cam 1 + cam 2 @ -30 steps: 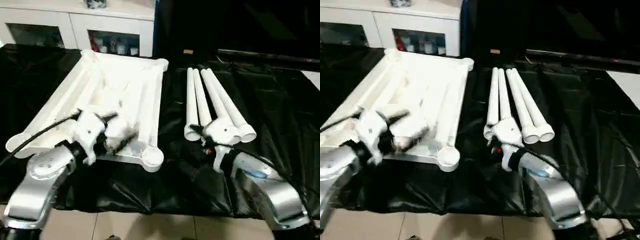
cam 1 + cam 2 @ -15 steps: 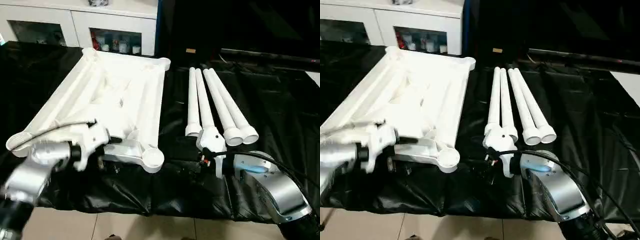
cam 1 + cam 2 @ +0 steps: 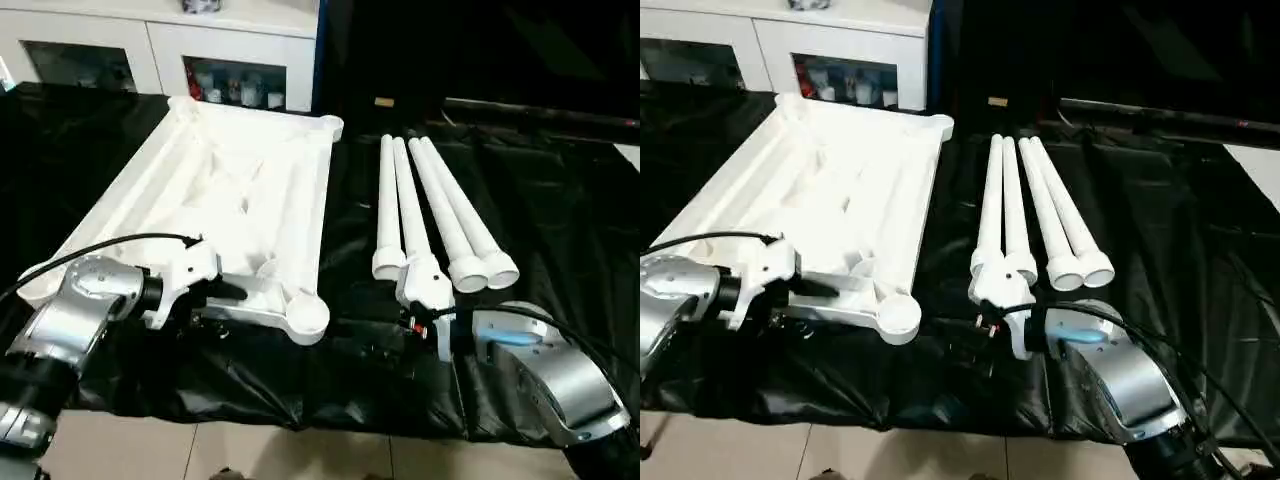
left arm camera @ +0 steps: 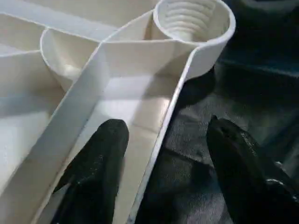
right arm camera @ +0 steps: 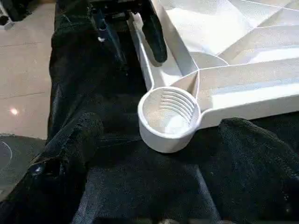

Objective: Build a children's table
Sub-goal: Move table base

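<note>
The white top (image 3: 240,215) lies ribbed side up across the left half of the black-covered desk (image 3: 560,210), and four legs (image 3: 432,215) lie side by side just right of it, leaving a narrow dark lane between. The left end effector (image 4: 161,154) straddles the top's near rim beside the corner socket (image 4: 194,21). The desk's right side is bare cloth.
</note>
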Available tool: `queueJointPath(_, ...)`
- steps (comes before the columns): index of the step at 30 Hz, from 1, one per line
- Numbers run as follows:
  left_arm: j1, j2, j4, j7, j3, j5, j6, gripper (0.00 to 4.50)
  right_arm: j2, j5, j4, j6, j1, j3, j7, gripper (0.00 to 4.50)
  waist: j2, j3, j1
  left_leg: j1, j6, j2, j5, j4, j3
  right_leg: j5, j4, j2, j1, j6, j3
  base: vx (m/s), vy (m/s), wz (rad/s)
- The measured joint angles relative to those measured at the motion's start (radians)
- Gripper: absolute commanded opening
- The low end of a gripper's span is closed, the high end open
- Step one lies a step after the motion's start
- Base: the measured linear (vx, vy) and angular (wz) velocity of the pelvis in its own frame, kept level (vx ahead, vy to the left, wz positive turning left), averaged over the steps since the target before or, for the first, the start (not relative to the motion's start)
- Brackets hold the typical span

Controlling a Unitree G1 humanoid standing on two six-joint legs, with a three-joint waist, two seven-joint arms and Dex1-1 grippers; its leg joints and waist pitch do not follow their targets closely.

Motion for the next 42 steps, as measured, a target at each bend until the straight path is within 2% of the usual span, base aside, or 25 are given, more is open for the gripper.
queueJointPath(2,-0.009,-0.004,0.02,-0.003,-0.003,0.008,-0.012,2.72,-0.003,0.0,-0.007,0.001,0.0,0.003,0.002,4.5,0.0,0.0,0.0,0.0,0.0,0.0,0.0,0.0,0.0,0.0,0.0,0.0,0.0,0.0,0.0,0.0,0.0,0.0)
queueJointPath(9,-0.043,-0.029,0.093,-0.017,-0.007,0.019,-0.019,2.02,-0.004,0.001,-0.007,0.006,0.0,0.008,0.013,4.5,0.001,0.001,0.001,0.0,0.0,0.0,0.0,0.0,0.0,0.0,0.0,0.0,0.0,0.0,0.0,0.0,0.0,0.0)
queueJointPath(13,-0.062,-0.039,0.119,-0.019,-0.008,0.032,-0.033,1.91,-0.005,0.001,-0.007,0.006,-0.007,0.008,0.015,4.5,0.002,0.001,0.002,0.001,0.0,0.0,0.0,0.0,0.0,0.0,0.001,0.0,0.0,0.0,0.0,0.0,0.0,0.0)
queueJointPath(14,-0.063,-0.04,0.125,-0.018,-0.008,0.034,-0.035,1.6,-0.004,0.0,-0.007,0.007,-0.009,0.008,0.015,4.5,0.002,0.001,0.003,0.001,-0.001,0.0,0.001,0.0,0.0,0.0,0.001,0.0,0.0,-0.001,0.0,0.0,0.0,0.0)
queueJointPath(16,-0.066,-0.044,0.137,-0.017,-0.008,0.036,-0.036,1.53,-0.005,0.0,-0.006,0.008,-0.01,0.008,0.016,4.5,0.002,0.001,0.004,0.001,-0.001,0.001,0.001,0.0,0.0,0.0,0.002,0.0,0.001,-0.001,-0.001,0.0,0.0,0.0)
queueJointPath(19,-0.067,-0.05,0.139,-0.015,-0.006,0.036,-0.036,1.34,-0.005,0.0,-0.006,0.01,-0.01,0.008,0.016,4.5,0.003,0.001,0.005,0.001,-0.001,0.001,0.001,0.0,0.001,0.0,0.002,-0.001,0.001,-0.001,-0.001,0.0,0.0,0.0)
queueJointPath(20,-0.067,-0.053,0.139,-0.014,-0.004,0.035,-0.034,1.09,-0.005,-0.001,-0.006,0.01,-0.01,0.008,0.016,4.5,0.003,0.001,0.006,0.001,-0.001,0.001,0.002,0.0,0.001,0.0,0.002,-0.001,0.001,-0.001,-0.001,0.0,0.0,0.0)
queueJointPath(23,-0.067,-0.06,0.137,-0.014,0.004,0.034,-0.025,1.06,-0.005,-0.002,-0.006,0.01,-0.01,0.008,0.015,4.5,0.005,0.002,0.007,0.001,-0.001,0.001,0.001,0.0,0.002,0.0,0.001,-0.002,0.002,-0.001,-0.001,0.0,0.0,0.0)
queueJointPath(25,-0.065,-0.065,0.13,-0.013,0.006,0.034,-0.015,0.77,-0.005,-0.002,-0.006,0.01,-0.01,0.008,0.014,4.5,0.006,0.002,0.007,0.001,-0.001,0.001,0.001,0.0,0.002,0.0,0.001,-0.002,0.002,-0.001,-0.001,0.0,0.0,0.0)
queueJointPath(29,-0.04,-0.08,0.085,0.007,0.014,0.025,0.005,0.69,-0.005,-0.003,-0.005,0.01,-0.01,0.008,0.01,4.5,0.007,0.002,0.008,0.001,-0.001,0.001,0.001,0.0,0.002,0.0,0.001,-0.002,0.002,-0.002,-0.002,0.0,0.0,0.0)
queueJointPath(33,0.005,-0.086,0.006,0.04,0.018,0.016,0.037,0.61,-0.004,-0.006,-0.005,0.01,-0.01,0.008,0.003,4.5,0.013,0.002,0.007,0.001,-0.001,0.001,0.001,0.0,0.002,0.0,0.001,-0.002,0.002,-0.002,-0.002,0.0,0.0,0.0)
queueJointPath(39,0.092,-0.168,-0.156,0.228,0.042,0.043,0.122,0.55,-0.003,-0.012,-0.005,0.01,-0.01,0.007,-0.018,4.5,0.021,0.001,0.002,0.001,-0.001,0.001,0.002,0.0,0.003,0.0,0.001,-0.003,0.003,-0.002,-0.002,0.0,0.0,0.0)
queueJointPath(42,0.139,-0.206,-0.241,0.343,0.058,0.064,0.175,0.55,-0.003,-0.013,-0.006,0.01,-0.007,0.006,-0.03,4.5,0.022,0.002,-0.011,0.001,-0.001,0.002,0.002,0.0,0.003,0.0,0.002,-0.002,0.002,-0.002,-0.002,0.0,0.0,0.0)
